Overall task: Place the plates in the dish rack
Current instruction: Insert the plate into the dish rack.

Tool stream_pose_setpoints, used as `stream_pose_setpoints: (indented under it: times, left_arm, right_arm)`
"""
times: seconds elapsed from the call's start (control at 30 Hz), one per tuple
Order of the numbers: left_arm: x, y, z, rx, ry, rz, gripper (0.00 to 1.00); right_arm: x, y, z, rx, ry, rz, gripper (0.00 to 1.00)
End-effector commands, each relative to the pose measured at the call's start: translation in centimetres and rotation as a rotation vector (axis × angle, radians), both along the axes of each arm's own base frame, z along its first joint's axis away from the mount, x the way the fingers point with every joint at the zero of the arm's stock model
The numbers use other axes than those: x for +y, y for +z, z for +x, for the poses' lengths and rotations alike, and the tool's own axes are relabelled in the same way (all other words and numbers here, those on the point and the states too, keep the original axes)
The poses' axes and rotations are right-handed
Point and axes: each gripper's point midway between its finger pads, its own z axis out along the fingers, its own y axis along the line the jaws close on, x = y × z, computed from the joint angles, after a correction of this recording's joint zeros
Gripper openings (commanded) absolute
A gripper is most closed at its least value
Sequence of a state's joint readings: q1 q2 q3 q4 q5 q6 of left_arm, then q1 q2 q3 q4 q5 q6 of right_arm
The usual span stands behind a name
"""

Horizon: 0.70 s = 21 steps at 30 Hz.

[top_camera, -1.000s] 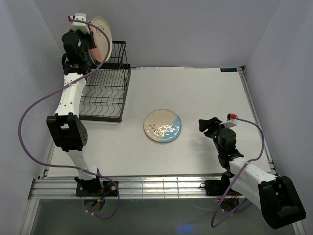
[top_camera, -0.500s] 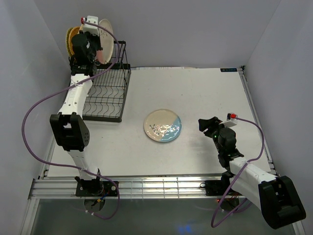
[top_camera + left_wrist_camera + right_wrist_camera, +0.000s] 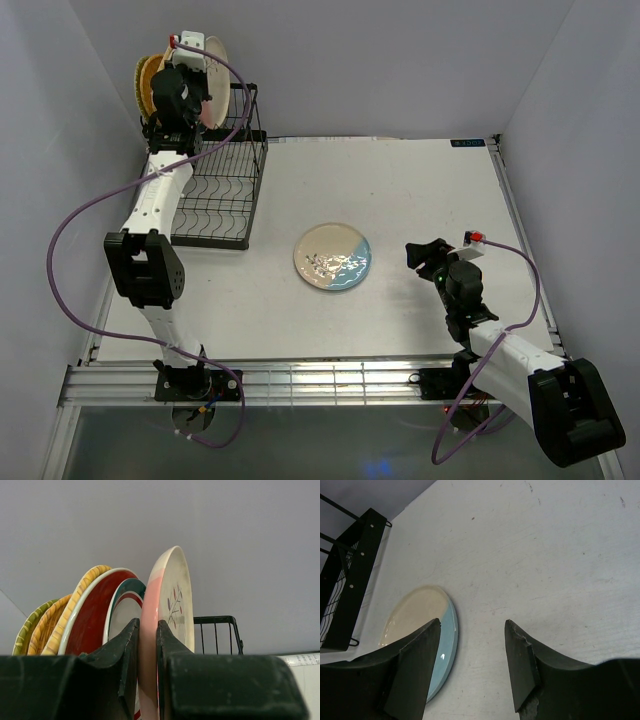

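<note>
My left gripper (image 3: 147,626) is shut on the rim of a pink-and-white plate (image 3: 170,592), which stands upright on edge. Beside it on the left stand a white plate with green rim rings (image 3: 125,611), a red plate (image 3: 95,622) and yellow-orange woven plates (image 3: 85,582). From above, the left gripper (image 3: 195,85) holds this plate (image 3: 215,62) over the rear tier of the black dish rack (image 3: 215,200). A cream-and-teal plate (image 3: 333,258) lies flat mid-table. My right gripper (image 3: 425,255) hovers open to its right, with nothing between its fingers (image 3: 473,624); the teal plate (image 3: 420,625) lies just left of them.
The rack's lower tray of wavy wires (image 3: 210,190) holds nothing. A corner of the rack (image 3: 350,580) shows in the right wrist view. Grey walls close in behind the rack and on both sides. A purple cable (image 3: 70,220) loops left of the left arm.
The left gripper has carried the pink-and-white plate a little to the right over the rack's rear and turned it more edge-on, uncovering the yellow plates behind. The right arm has stayed still.
</note>
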<state>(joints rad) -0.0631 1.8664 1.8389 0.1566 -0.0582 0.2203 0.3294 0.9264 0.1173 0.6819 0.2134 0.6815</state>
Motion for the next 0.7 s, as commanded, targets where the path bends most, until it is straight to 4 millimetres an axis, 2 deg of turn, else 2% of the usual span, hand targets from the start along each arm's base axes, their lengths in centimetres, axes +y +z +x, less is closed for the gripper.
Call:
stream_pose_setpoints:
  times: [0.0, 0.27, 0.67]
  left_arm:
    - [0.1, 4.9, -0.9, -0.160, 0.018, -0.028, 0.00]
    - [-0.5, 4.6, 0.0, -0.157, -0.013, -0.019, 0.00]
    - [0.1, 5.9, -1.1, -0.181, 0.015, -0.006, 0.00]
  right_arm:
    - [0.3, 2.8, 1.1, -0.074, -0.006, 0.026, 0.60]
    - [0.5, 2.7, 1.1, -0.071, 0.004, 0.024, 0.59]
    - [0.5, 2.8, 1.1, -0.075, 0.005, 0.025, 0.59]
